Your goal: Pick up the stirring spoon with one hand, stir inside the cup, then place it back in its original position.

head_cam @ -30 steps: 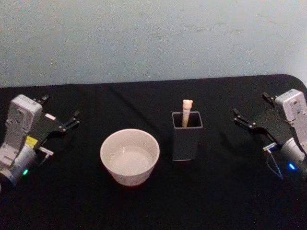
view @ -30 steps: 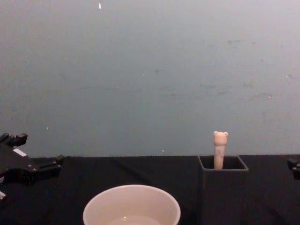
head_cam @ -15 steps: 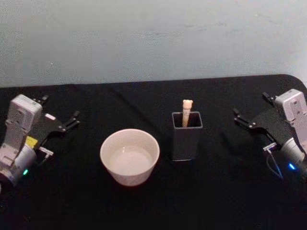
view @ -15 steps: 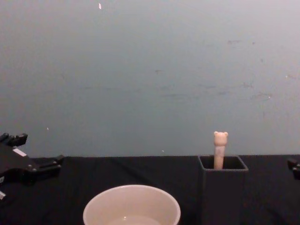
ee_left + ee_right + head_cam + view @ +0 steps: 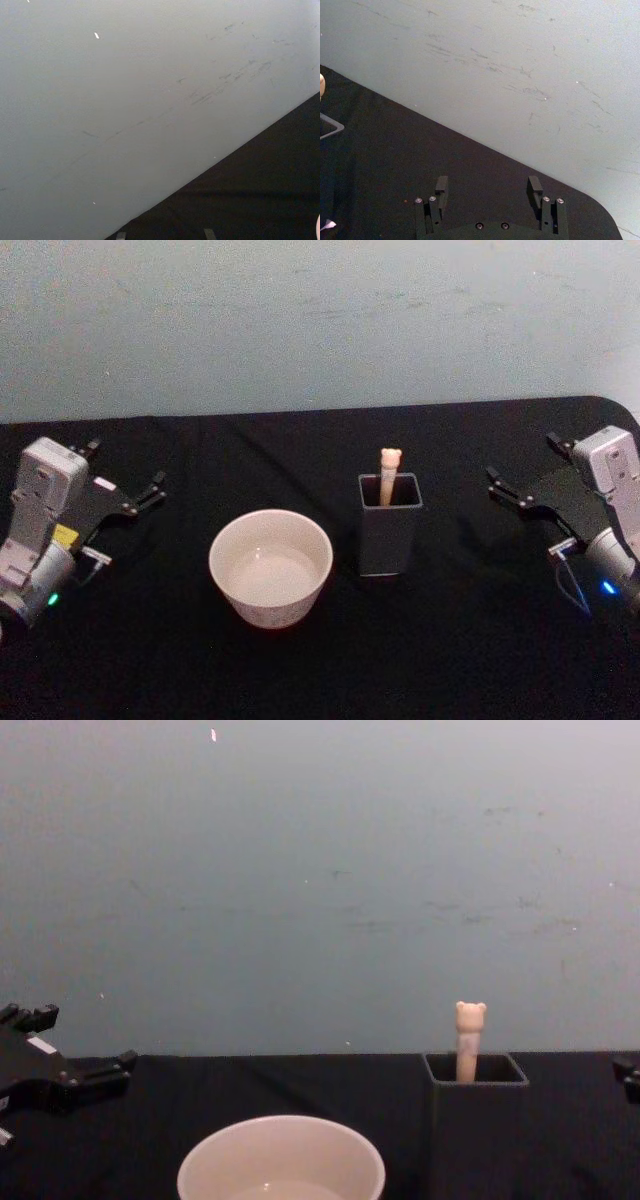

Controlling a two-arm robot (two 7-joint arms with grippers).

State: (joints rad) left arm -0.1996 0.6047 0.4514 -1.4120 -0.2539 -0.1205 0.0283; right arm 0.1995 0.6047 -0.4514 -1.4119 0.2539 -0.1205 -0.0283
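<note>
Mostly, stirring spoon (image 5: pixel 389 468) hides inside holder (image 5: pixel 386 540); top pokes out.

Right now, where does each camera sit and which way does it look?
Head: up on the robot, looking forward and down at the cup and the stirring spoon in the dark holder; left pincer and right pincer, both open, at the sides.
Chest: lower, looking across the table at the wall; left pincer at the left edge.
Left wrist: behind the left pincer, facing wall and table; its fingertips show.
Right wrist: behind the right pincer, facing wall and table; its fingers show.
Head and chest share cup, holder, spoon.
</note>
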